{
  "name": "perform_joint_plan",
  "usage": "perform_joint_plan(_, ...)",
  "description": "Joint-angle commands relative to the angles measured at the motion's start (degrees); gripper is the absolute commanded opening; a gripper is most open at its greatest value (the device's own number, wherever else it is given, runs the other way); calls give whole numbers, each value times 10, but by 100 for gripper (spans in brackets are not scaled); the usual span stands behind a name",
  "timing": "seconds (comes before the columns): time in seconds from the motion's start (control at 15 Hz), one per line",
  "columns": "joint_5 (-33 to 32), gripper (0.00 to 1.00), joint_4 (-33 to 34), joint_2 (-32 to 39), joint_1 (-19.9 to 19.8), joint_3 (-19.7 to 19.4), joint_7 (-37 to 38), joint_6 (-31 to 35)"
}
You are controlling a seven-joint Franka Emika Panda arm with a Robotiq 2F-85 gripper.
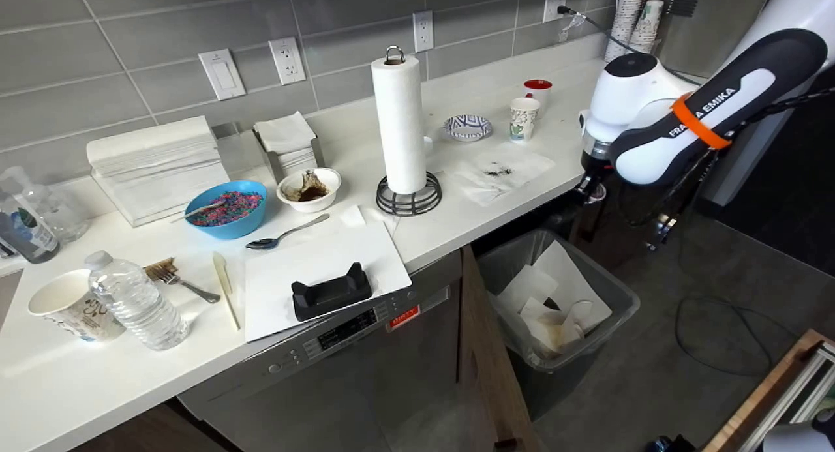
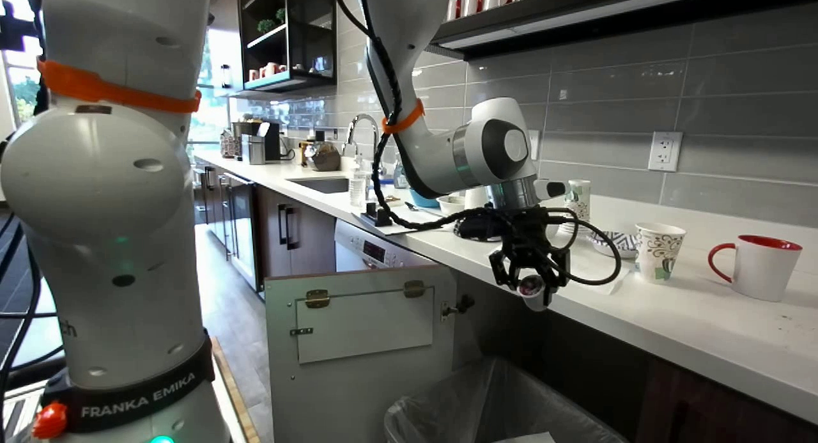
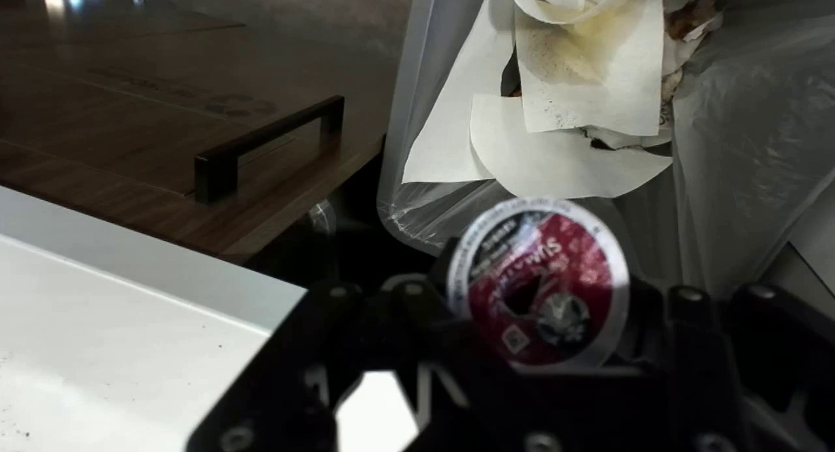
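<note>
Apparently "SUMATRA" on pod between jaws.

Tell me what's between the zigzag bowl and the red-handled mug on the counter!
A leafy, swirly paper cup stands between the zigzag bowl and the red-handled mug, as an exterior view shows.

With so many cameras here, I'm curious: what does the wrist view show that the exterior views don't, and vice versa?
Only the wrist view shows readable letters on the pod. Only the exterior views show the white arm, the red-handled mug and the patterned bowl. Both kinds share the tool, holding the pod, plus the lined bin and the white counter.
</note>
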Motion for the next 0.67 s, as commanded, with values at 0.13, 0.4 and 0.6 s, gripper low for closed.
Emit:
perform_joint_plan(0.13,-27,78,-20,-21,10,-1,37,9)
perform_joint_plan(0.4,-21,100,-24,-26,8,4,31,2)
perform_joint_plan(0.6,-38,100,-24,-36,12,2,47,-1)
